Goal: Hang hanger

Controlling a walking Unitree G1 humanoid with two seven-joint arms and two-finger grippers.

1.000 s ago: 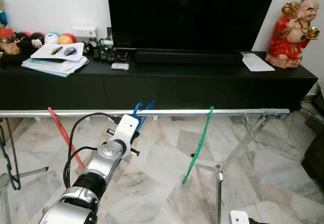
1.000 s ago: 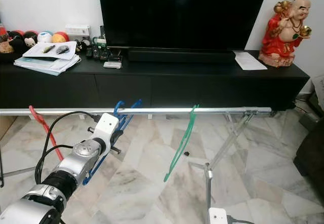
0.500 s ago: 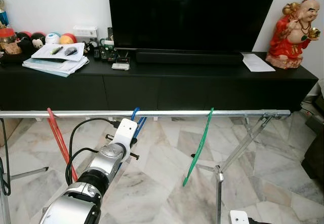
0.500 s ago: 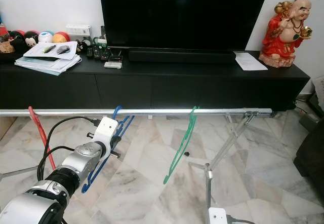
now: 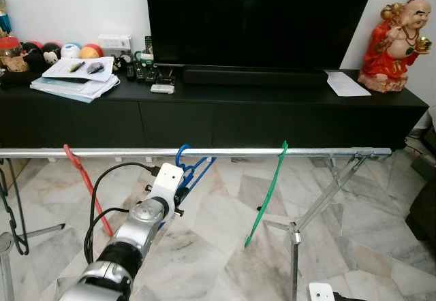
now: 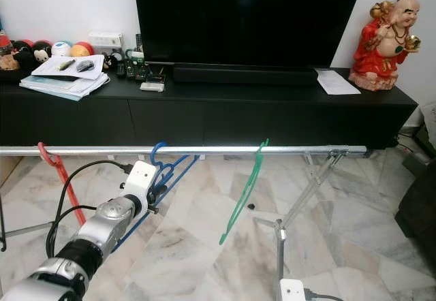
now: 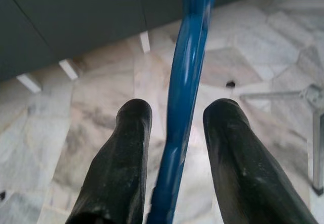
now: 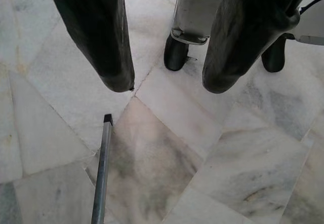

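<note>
A blue hanger (image 5: pixel 193 168) has its hook over the silver rail (image 5: pixel 327 152), and its body slants down to the left behind my left wrist (image 5: pixel 165 184). In the left wrist view the blue hanger (image 7: pixel 185 82) passes between the two spread fingers of my left gripper (image 7: pixel 178 107), which is open around it, just below the rail. A green hanger (image 5: pixel 268 195) hangs further right on the rail and a red hanger (image 5: pixel 85 182) further left. My right gripper (image 8: pixel 168 84) hangs open over the marble floor.
Behind the rail stands a long black TV console (image 5: pixel 272 114) with a large TV, a stack of papers (image 5: pixel 71 83) and a red figurine (image 5: pixel 395 39). The rack's folding legs (image 5: pixel 320 202) stand at the right. A black hanger (image 5: pixel 12 212) hangs at the far left.
The blue hanger's hook has come down onto the rail and its body has swung out to the right. My left arm has drawn back and down a little.
</note>
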